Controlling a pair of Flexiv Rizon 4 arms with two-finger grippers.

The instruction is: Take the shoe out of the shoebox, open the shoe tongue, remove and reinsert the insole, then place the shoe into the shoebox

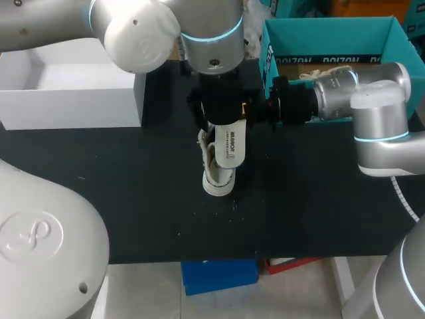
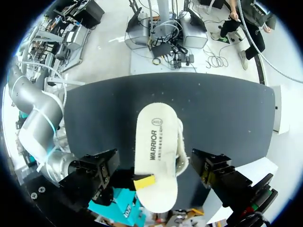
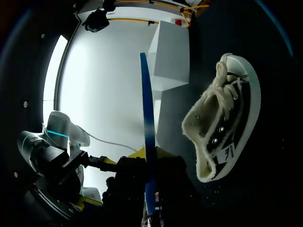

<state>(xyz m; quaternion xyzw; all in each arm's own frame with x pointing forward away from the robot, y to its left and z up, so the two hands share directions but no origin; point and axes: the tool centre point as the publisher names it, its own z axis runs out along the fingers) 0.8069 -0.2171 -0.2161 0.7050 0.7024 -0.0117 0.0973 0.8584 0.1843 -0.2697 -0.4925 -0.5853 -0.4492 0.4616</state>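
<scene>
Our right claw comes in level from right, clenched on toe end of white insole. In right wrist view, insole sits edge-on between its fingers. Our left claw hangs over insole, fingers spread wide, released, touching nothing. Shoe stands on its sole mid-desk, laces loose, just beside insole, outside teal shoebox at rear right. White box at rear left.
</scene>
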